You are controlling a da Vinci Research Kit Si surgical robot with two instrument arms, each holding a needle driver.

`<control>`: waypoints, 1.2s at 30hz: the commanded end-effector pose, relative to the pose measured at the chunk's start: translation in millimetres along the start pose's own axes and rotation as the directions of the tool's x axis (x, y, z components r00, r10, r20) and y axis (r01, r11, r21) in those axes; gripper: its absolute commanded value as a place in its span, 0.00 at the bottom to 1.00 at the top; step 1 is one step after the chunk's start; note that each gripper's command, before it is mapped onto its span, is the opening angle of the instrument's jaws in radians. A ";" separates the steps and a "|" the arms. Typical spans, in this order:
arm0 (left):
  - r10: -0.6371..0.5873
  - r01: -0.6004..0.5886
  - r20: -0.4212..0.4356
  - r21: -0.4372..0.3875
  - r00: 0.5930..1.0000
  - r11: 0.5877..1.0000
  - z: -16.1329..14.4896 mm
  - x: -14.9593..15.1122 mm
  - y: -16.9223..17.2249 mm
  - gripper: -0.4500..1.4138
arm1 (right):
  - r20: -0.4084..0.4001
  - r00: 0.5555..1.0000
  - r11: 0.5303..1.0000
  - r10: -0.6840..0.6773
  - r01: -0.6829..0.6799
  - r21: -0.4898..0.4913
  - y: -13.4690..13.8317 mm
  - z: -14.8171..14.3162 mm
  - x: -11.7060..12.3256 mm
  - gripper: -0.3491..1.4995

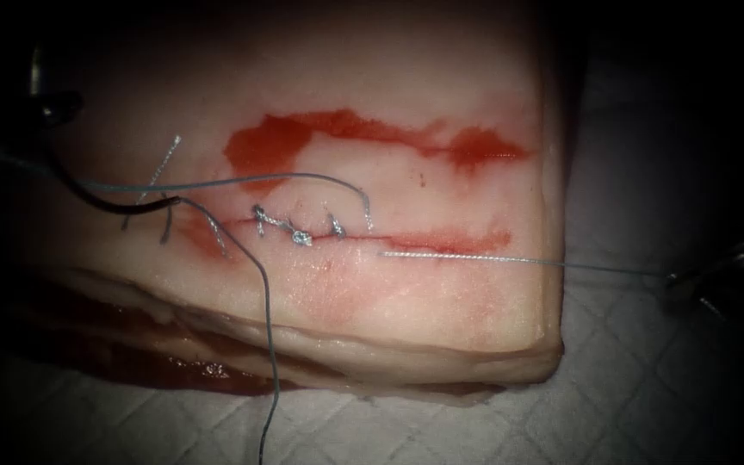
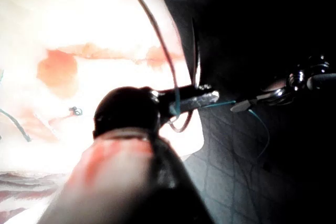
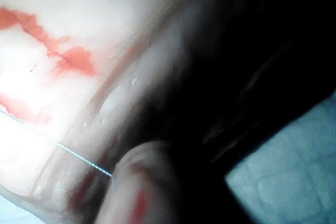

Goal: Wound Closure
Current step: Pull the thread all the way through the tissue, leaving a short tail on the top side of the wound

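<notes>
- the left tool (image 2: pixel 202 100) has its fingers clamped on the needle (image 2: pixel 196 59), about mid-curve, out of the tissue (image 1: pixel 441 77).
- the right tool (image 1: pixel 721 280), off the tissue's right side, pinches the thread (image 1: pixel 510 258), which runs tight from the cut (image 1: pixel 441 241), likely to keep it snug.
- knots (image 1: pixel 301 236) sit along the cut, and red fluid (image 1: pixel 277 142) lies above it.

The left hand (image 2: pixel 202 99) is seen as two thin, shiny silver jaws on a round, glossy black wrist joint (image 2: pixel 126 111). The shaft behind it is smeared with red. The right hand (image 1: pixel 716 280) is made of dark, shiny metal.
</notes>
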 end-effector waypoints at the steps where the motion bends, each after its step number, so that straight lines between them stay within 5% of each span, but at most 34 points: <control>1: 0.001 -0.001 -0.001 0.002 1.000 1.000 0.3 0.2 0.6 0.00 | -0.021 1.000 1.000 0.014 -0.014 0.019 -1.6 1.0 0.0 0.00; 10: 0.000 0.000 -0.001 0.002 1.000 1.000 0.3 0.2 0.6 0.00 | -0.079 0.995 0.997 0.059 -0.054 0.061 -5.0 1.3 2.1 0.00; 13: 0.000 0.000 -0.001 0.002 1.000 1.000 0.3 0.2 0.6 0.00 | -0.030 0.998 0.996 0.060 -0.058 0.071 -4.8 0.4 1.3 0.17; 16: -0.001 0.001 -0.004 0.002 1.000 1.000 0.4 0.3 0.6 0.00 | 0.053 0.994 0.990 -0.091 0.084 0.117 -1.9 -4.0 -2.0 0.46; 19: -0.001 0.001 -0.004 0.002 1.000 1.000 0.4 0.3 0.6 0.00 | 0.070 0.980 0.972 -0.186 0.173 0.159 0.6 -6.7 -4.2 0.54; 23: -0.001 0.001 -0.007 0.001 1.000 1.000 0.4 0.3 0.6 0.00 | 0.038 0.921 0.909 -0.387 0.374 0.185 4.8 -9.4 -6.8 0.83; 27: -0.002 0.002 -0.007 0.002 1.000 1.000 0.3 0.2 0.6 0.00 | 0.078 0.892 0.893 -0.445 0.435 0.115 8.2 -11.9 -8.2 0.86; 30: -0.002 0.002 -0.008 0.002 1.000 1.000 0.3 0.2 0.6 0.00 | 0.221 0.893 0.916 -0.393 0.402 0.003 10.7 -14.8 -9.6 0.81; 33: -0.003 0.003 -0.008 0.003 1.000 1.000 0.4 0.3 0.6 0.00 | 0.308 0.838 0.882 -0.450 0.471 0.006 12.6 -16.7 -10.5 0.80; 36: -0.002 0.002 -0.008 0.003 1.000 1.000 0.4 0.3 0.7 0.00 | 0.315 0.778 0.830 -0.544 0.553 0.066 14.8 -17.9 -11.6 0.80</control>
